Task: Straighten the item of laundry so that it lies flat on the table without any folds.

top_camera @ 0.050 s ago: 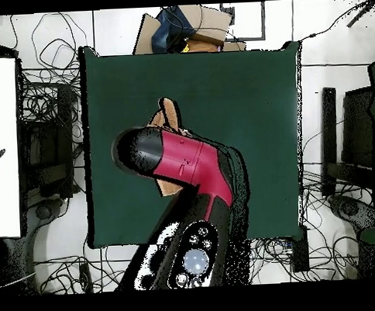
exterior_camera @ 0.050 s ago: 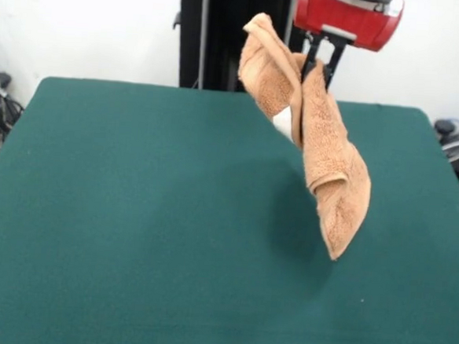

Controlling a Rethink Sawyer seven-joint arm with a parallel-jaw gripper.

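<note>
Front view, left to right.

Left of the gripper: bare green worktop (exterior_camera @ 0.050 s ago: 131, 228), nothing on it. No part of the towel (exterior_camera @ 0.050 s ago: 325, 155) touches the surface.

At the gripper (exterior_camera @ 0.050 s ago: 323, 56): dark fingers come down from the red arm housing (exterior_camera @ 0.050 s ago: 347, 16) and are closed on the towel near its upper part. One flap stands up and to the left of the pinch point, bunched above it. The longer part hangs below and to the right of the gripper, folded on itself lengthwise, tapering to a corner well clear of the worktop. A faint shadow lies on the felt under that low corner.

Judgement: the cloth is held aloft so its own weight pulls the folds open; the pinch sits away from a corner, which is why two lobes hang rather than one sheet.

Overhead view: the arm covers the gripper and most of the towel; only tan parts show on both sides of the arm, over the worktop's middle.

Task far from done: still folded and airborne.
</note>
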